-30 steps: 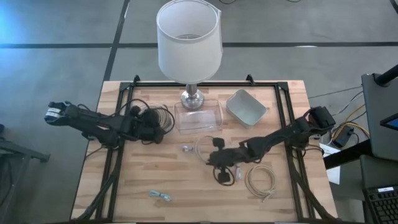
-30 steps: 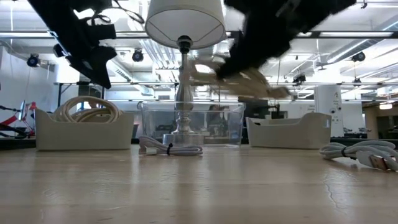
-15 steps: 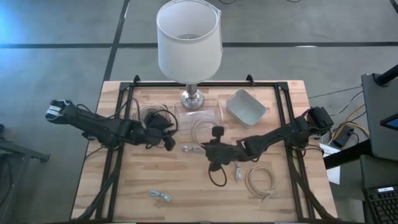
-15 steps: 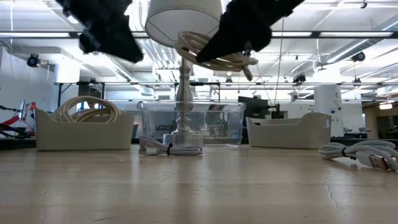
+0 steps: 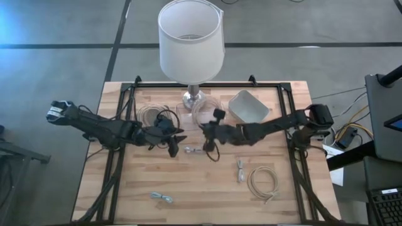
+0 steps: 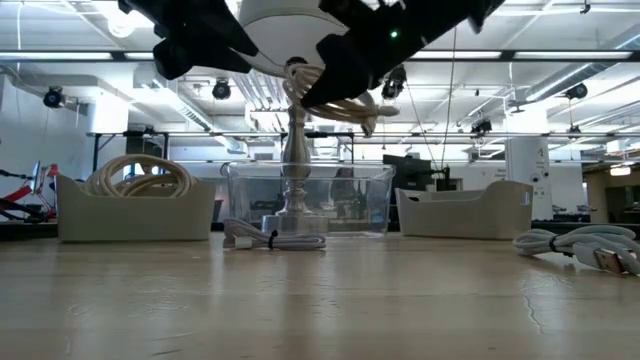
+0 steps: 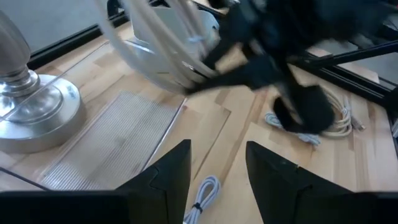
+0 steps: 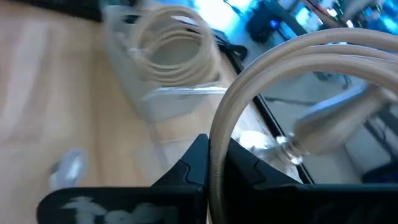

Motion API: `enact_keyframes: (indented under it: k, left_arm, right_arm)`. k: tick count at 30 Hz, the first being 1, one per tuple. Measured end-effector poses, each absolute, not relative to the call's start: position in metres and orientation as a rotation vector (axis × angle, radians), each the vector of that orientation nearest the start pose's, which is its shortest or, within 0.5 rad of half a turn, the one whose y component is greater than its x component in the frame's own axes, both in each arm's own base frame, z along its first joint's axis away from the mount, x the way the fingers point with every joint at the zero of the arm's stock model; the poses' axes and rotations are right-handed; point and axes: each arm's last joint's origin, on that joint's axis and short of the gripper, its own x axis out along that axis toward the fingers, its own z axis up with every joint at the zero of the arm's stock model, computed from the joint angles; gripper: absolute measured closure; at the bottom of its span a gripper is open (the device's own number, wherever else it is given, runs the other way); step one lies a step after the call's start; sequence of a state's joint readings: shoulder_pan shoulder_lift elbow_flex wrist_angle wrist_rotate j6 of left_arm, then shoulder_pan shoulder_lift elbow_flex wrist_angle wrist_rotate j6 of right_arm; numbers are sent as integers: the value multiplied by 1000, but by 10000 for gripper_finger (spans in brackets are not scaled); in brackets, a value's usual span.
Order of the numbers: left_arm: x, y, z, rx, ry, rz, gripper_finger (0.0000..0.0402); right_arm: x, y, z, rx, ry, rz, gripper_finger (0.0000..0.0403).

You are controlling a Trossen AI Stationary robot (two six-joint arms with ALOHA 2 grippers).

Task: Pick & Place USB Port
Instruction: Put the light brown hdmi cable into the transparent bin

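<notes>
My right gripper [image 5: 210,127] is shut on a coiled beige cable [image 5: 202,112], held in the air over the clear box [image 5: 221,112] in front of the lamp base. In the low view the coil [image 6: 335,100] hangs high above the clear box [image 6: 310,200]. My left gripper [image 5: 178,141] is open and hovers just left of it, near the table's middle. Its wrist view shows open fingers [image 7: 217,171] with nothing between them. A small white cable [image 5: 191,149] lies on the table below both grippers. My right gripper [image 8: 214,180] pinches several turns of the beige coil between its two fingers, at one side of the loop [image 8: 216,155]. The fingers come about level from the table's right. The coil is lifted clear and stands out past the fingertips.
The lamp [image 5: 191,44] stands at the far edge behind the clear box. A bin holding another beige coil [image 5: 151,116] sits to the left and a white bin [image 5: 248,108] to the right. More cables lie toward the near edge: [image 5: 240,171], a coil [image 5: 264,182], [image 5: 162,198].
My right gripper has carried the beige coil from the table's middle toward the far edge and up, to above the clear box. My left gripper has moved from the left bin toward the table's right, ending close to the right gripper.
</notes>
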State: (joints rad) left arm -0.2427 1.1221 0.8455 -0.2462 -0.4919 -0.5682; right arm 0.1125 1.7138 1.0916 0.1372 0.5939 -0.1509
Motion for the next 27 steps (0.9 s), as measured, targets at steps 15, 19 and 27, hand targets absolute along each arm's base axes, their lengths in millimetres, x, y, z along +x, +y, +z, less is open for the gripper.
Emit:
enact_keyframes:
  k: [15, 19, 27]
  left_arm:
    - [235, -45, 285, -374, 403, 372, 245]
    - [235, -45, 285, -375, 403, 371, 245]
    - [234, -45, 285, -373, 404, 371, 245]
  right_arm:
    - [377, -47, 234, 268, 322, -440, 383]
    - [377, -47, 235, 275, 315, -429, 383]
    - [382, -46, 231, 271, 280, -431, 383]
